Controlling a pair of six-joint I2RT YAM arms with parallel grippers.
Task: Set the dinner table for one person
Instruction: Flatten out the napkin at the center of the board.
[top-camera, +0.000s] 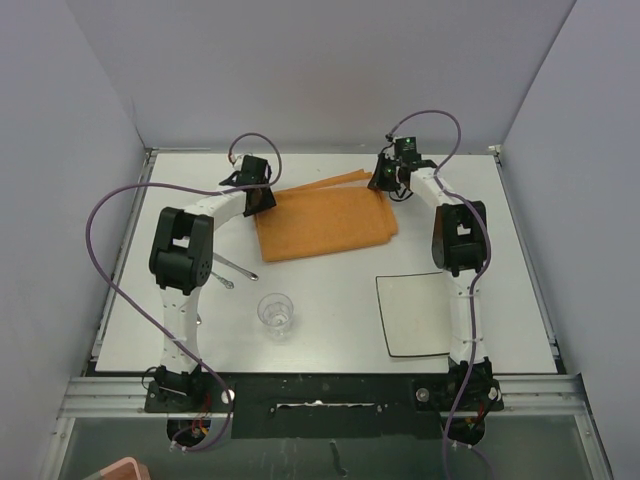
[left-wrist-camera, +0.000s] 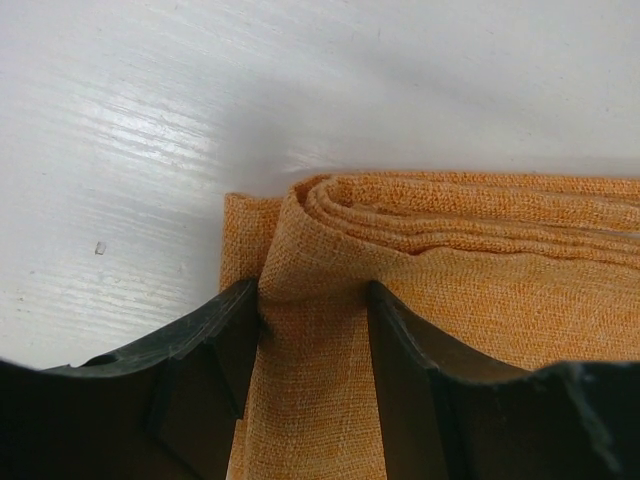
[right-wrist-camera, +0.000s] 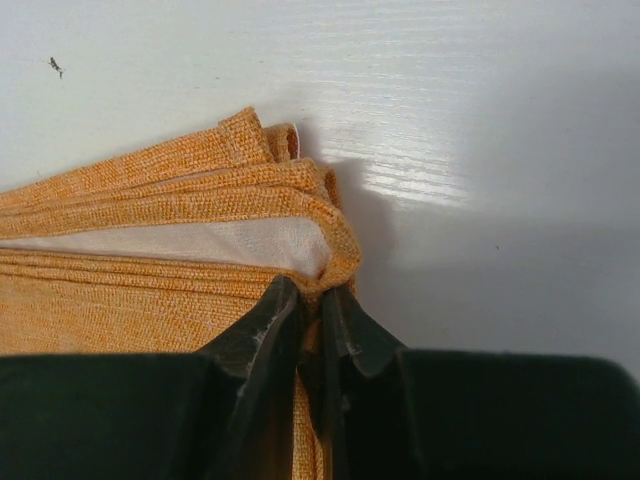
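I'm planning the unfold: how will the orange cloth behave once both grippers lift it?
Probably floppy: the orange cloth bunches inside the left gripper, and its layers curl at the right gripper. It is likely light and would sag mid-span; loose layers may fall open.

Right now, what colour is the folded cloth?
The cloth is orange; right wrist view shows it best.

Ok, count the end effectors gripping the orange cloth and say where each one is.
1. The left end effector is still closing on the orange cloth at its far left corner; the right end effector pinches its far right corner.
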